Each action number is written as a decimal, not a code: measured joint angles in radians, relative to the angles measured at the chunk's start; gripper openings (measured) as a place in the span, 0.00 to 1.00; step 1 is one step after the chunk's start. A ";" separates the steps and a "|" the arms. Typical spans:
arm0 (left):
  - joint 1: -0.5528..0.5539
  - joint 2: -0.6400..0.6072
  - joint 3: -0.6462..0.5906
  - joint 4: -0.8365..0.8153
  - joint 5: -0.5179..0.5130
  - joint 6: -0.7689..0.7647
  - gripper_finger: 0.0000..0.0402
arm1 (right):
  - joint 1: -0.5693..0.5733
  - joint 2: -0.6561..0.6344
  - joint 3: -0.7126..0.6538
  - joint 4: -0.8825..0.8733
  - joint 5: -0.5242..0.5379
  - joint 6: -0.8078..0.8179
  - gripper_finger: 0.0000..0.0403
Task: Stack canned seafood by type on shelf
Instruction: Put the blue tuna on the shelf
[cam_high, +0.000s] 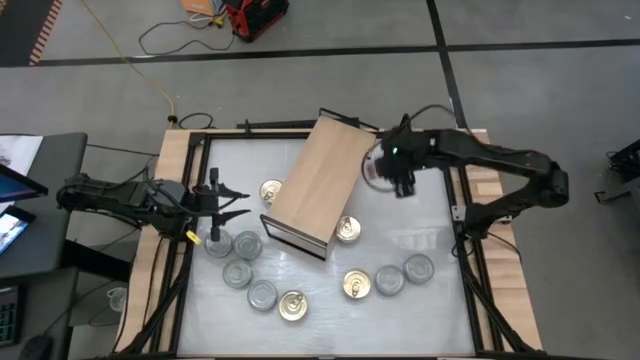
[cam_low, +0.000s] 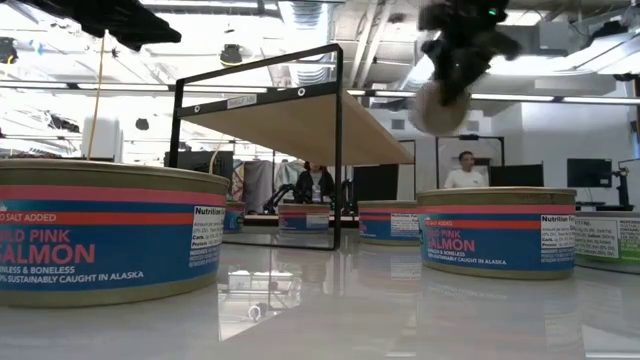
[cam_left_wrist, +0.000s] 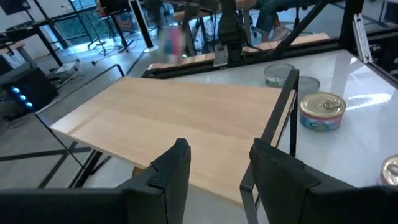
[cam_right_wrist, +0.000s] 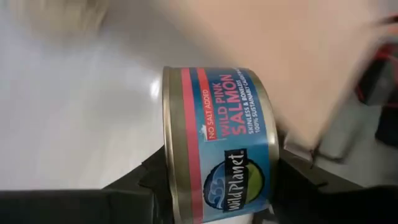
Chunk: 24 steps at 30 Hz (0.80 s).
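Left claw: left claw at the left of the overhead frame, over the surface's left edge; fingers stand partly apart with nothing between them, pointing at the shelf.
Tins, lower left: grey-lidded tins clustered below the left claw, plus a gold-lidded tin at lower centre and another gold one just left of the shelf.
Shelf: tan plywood shelf lying at an angle in the upper centre of the overhead frame; its flat top is bare, no tin on it.
Tins, lower right: one gold tin touching or just beside the shelf's lower right corner, then a gold and two grey ones on the surface at lower right.
Right claw: right claw at upper centre-right, raised beside the shelf's right edge, closed on a tin held on its side between the fingers.
Progress: early, by my judgement; nothing is stacked yet, one tin is in the air near the shelf, and roughly ten remain loose on the surface, unsorted.
Writing: held tin's label reads "NO SALT ADDED", "WILD PINK SALMON", "Wild Planet", "100% sustainably caught"; a tin at the left of the level view adds "SKINLESS & BONELESS", "CAUGHT IN ALASKA", "Nutrition".
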 joint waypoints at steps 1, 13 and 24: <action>0.000 0.000 0.000 0.013 0.000 0.006 0.40 | -0.016 -0.008 0.000 0.055 -0.018 0.057 0.53; 0.000 0.014 0.000 0.136 -0.040 0.092 0.40 | -0.194 0.110 0.002 0.467 -0.389 0.831 0.54; 0.000 0.013 0.000 0.136 -0.012 0.068 0.40 | -0.319 0.301 0.003 0.519 -0.659 1.067 0.59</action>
